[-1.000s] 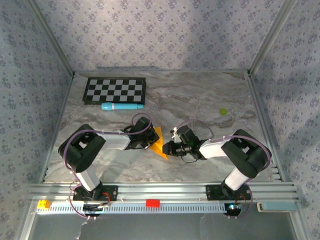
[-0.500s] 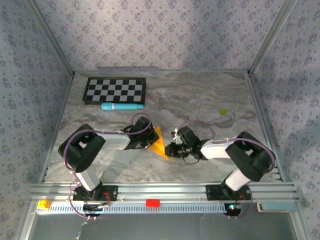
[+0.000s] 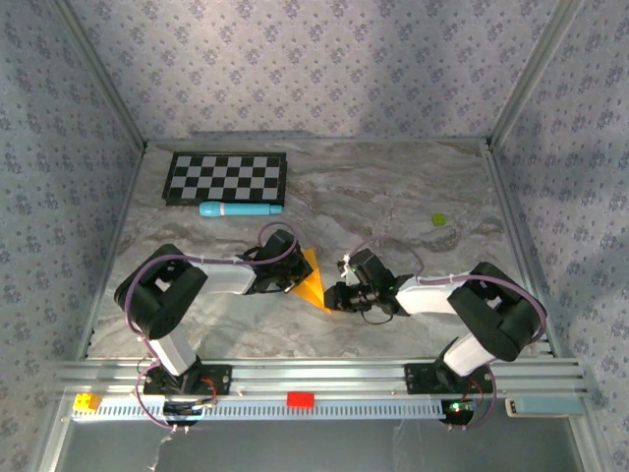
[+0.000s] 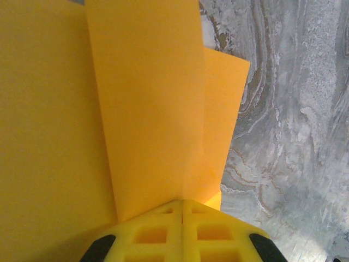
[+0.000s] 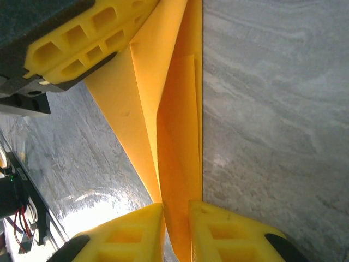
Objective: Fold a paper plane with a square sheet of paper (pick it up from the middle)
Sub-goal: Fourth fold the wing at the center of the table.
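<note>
The square sheet of paper (image 3: pixel 314 279) is folded into an orange pointed wedge and held just above the marble table between my two grippers. My left gripper (image 3: pixel 294 280) holds its left side. In the left wrist view its yellow fingers (image 4: pixel 158 232) meet on the paper's edge, and layered orange flaps (image 4: pixel 152 109) spread ahead. My right gripper (image 3: pixel 330 296) is at the wedge's lower right tip. In the right wrist view a loose fold of paper (image 5: pixel 177 136) fills the narrow gap between its fingers (image 5: pixel 131 234). The left gripper's fingers (image 5: pixel 82 43) show at the top left there.
A black-and-white checkerboard (image 3: pixel 226 178) lies at the back left, with a light-blue cylinder (image 3: pixel 239 208) in front of it. A tiny yellow-green bit (image 3: pixel 439 220) sits at the right. Bare marble table (image 3: pixel 393 187) stretches behind the grippers, with aluminium rails along the near edge.
The right arm's elbow has swung right and its gripper has slid slightly toward the near edge along the paper's tip. The left arm and paper have barely moved.
</note>
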